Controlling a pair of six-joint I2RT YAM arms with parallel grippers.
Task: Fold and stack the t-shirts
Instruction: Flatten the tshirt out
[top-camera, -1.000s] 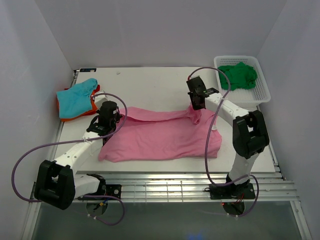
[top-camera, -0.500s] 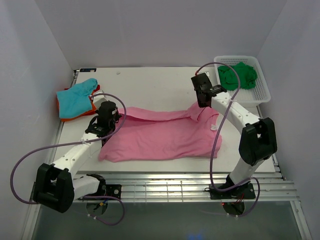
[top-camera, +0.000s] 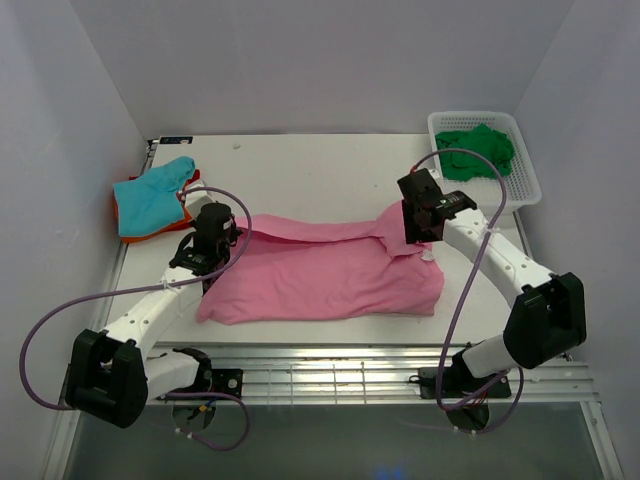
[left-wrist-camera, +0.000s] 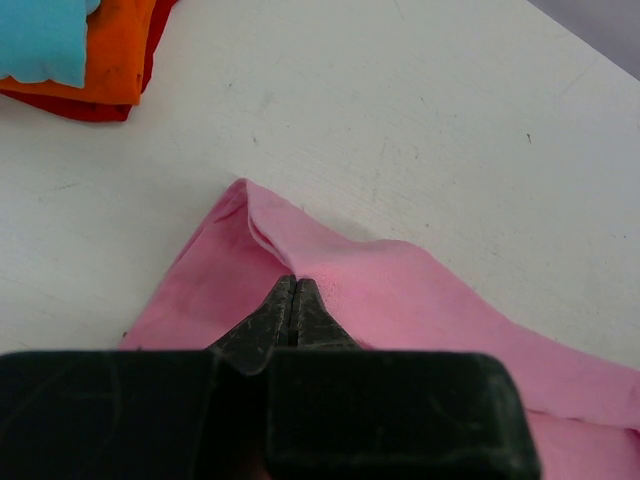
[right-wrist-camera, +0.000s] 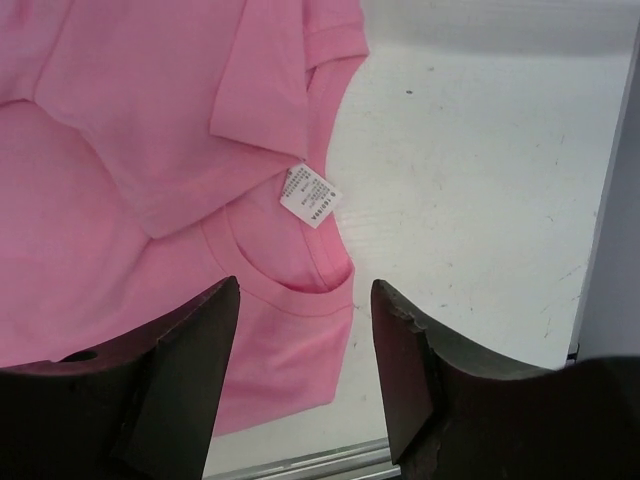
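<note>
- Fingers (left-wrist-camera: 262, 322) of the left gripper (left-wrist-camera: 295, 284) are pressed together on a raised fold of the pink t-shirt (left-wrist-camera: 430, 300). Its corner lies at 11 o'clock, with the folded teal t-shirt (left-wrist-camera: 40, 30) and orange t-shirt (left-wrist-camera: 110, 50) well beyond.
- Wrist view of the right gripper (right-wrist-camera: 305, 288): spread wide, holding nothing. Neckline and label (right-wrist-camera: 305, 195) lie at 12 o'clock.
- Overhead: pink t-shirt lies mid-table (top-camera: 320, 170); dark green t-shirt (top-camera: 478, 150) sits in the basket (top-camera: 528, 188) at 2 o'clock.
- Judged: pinch the collar-side edge, lift both ends level, fold toward bare 12 o'clock; walls crowd 3 and 9.
</note>
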